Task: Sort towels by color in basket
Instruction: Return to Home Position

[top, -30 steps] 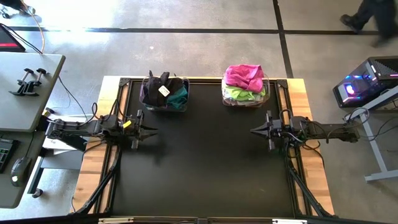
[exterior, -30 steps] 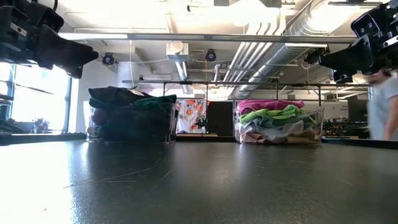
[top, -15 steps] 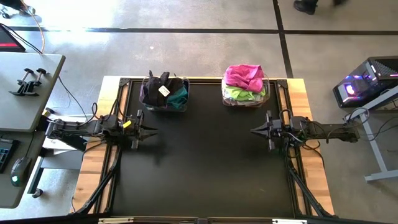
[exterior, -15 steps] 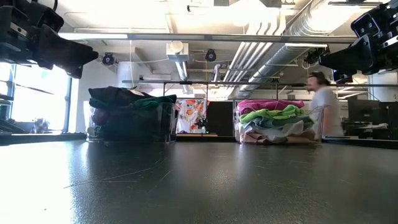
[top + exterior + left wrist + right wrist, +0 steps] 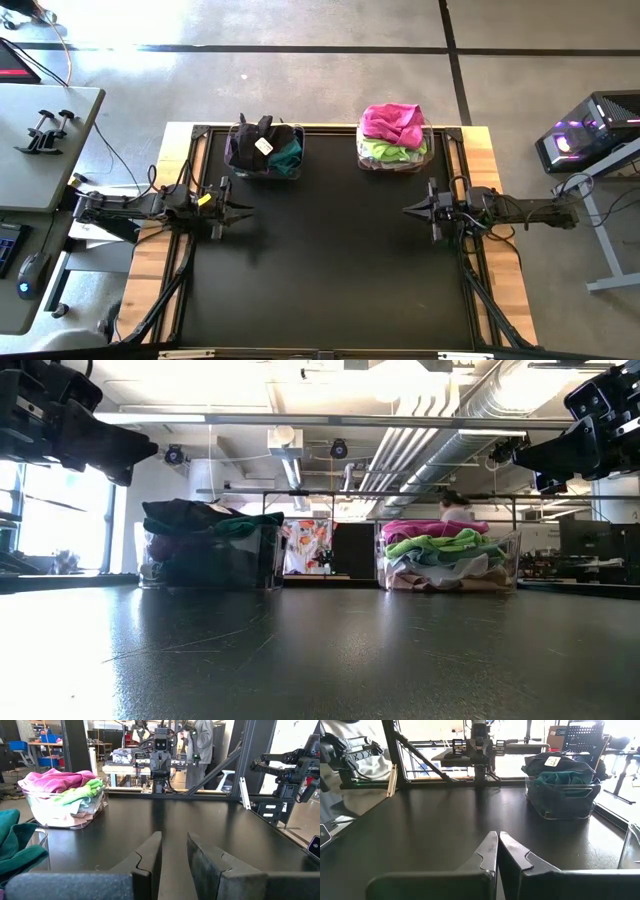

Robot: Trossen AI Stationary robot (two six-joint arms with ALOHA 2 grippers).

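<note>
At the far edge of the table [image 5: 330, 270]: two clear bins, well apart
Left bin [image 5: 265, 176]: dark towels [image 5: 252, 136] and a teal towel [image 5: 288, 153] piled in it
Right bin [image 5: 395, 168]: magenta towel [image 5: 392, 122] on top, lime green towel [image 5: 385, 150] under it
Left gripper [image 5: 240, 210]: up over the table's left side, fingers a bit spread, holding nothing
Right gripper [image 5: 408, 210]: same deal on the right side, fingers pressed together, nothing in them

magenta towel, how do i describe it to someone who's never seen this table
On the black table, along the edge at the top of the high view, find the clear bin on the right arm's side. The magenta towel is its crumpled top layer, over a lime green towel; the other bin holds dark cloths.
</note>
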